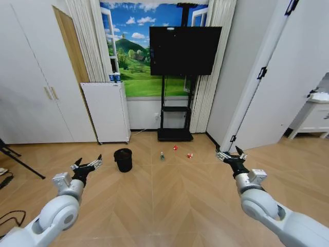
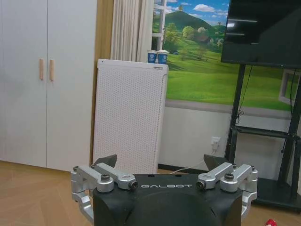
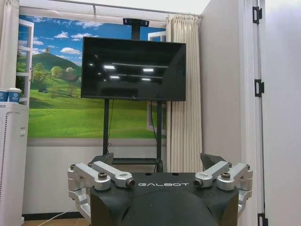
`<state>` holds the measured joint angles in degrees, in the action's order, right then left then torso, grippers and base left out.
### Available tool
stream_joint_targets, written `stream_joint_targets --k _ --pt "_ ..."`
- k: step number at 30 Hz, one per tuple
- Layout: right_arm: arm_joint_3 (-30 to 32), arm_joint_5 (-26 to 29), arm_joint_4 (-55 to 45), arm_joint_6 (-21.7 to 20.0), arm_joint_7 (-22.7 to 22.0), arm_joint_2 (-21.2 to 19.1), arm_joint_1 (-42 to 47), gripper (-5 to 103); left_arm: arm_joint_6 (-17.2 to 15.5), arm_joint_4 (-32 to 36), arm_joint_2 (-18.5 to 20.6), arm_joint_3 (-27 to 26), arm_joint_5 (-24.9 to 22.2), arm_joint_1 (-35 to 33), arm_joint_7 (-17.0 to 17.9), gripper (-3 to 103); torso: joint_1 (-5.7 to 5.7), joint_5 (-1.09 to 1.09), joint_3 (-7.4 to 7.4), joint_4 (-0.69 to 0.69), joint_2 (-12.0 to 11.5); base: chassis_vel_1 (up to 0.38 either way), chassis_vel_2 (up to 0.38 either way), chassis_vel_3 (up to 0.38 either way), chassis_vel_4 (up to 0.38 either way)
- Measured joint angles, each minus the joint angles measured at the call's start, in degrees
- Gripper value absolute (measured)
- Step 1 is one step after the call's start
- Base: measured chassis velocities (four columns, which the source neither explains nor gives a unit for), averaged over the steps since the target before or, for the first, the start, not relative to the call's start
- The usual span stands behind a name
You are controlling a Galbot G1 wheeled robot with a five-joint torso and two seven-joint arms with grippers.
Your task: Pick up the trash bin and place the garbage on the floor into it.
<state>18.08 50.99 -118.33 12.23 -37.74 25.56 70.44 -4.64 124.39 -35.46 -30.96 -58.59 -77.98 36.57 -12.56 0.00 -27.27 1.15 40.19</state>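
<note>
The small black trash bin [image 1: 123, 159] stands on the wooden floor ahead, left of centre. To its right lies the garbage: a small clear bottle [image 1: 162, 155] and two little red pieces [image 1: 175, 147] [image 1: 189, 155]. My left gripper [image 1: 87, 164] is open, held in the air to the left of the bin and nearer me. My right gripper [image 1: 230, 154] is open too, off to the right of the garbage. Both are empty. From the left wrist, the open left gripper [image 2: 160, 162] faces the wall, with a red piece [image 2: 270, 222] at the frame edge. The right gripper [image 3: 157, 160] points at the TV.
A white perforated cabinet [image 1: 107, 110] with two paper cups on top stands against the back wall behind the bin. A TV on a black stand [image 1: 182, 51] is behind the garbage. White wardrobe doors [image 1: 31, 82] line the left, and a tripod leg [image 1: 18, 159] crosses the floor there.
</note>
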Motion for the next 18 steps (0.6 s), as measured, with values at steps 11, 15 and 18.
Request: stream_joint_targets --k 11,15,18 --pt "-1.0 0.1 1.0 0.3 0.6 0.3 -1.2 100 0.1 -1.0 0.0 0.7 -0.1 1.0 -0.1 100 0.0 0.0 0.0 0.0 0.0 0.0 0.0 0.0 0.0" --pt "-1.1 -0.7 1.5 0.5 0.8 0.4 -1.4 100 0.1 -1.6 0.0 1.0 -0.1 1.2 -0.1 100 0.0 0.0 0.0 0.0 0.0 0.0 0.0 0.0 0.0" --pt "-1.2 -0.9 1.9 0.8 1.2 0.7 -1.4 100 0.1 -1.8 0.0 1.1 -0.3 1.4 -0.1 100 0.0 0.0 0.0 0.0 0.0 0.0 0.0 0.0 0.0"
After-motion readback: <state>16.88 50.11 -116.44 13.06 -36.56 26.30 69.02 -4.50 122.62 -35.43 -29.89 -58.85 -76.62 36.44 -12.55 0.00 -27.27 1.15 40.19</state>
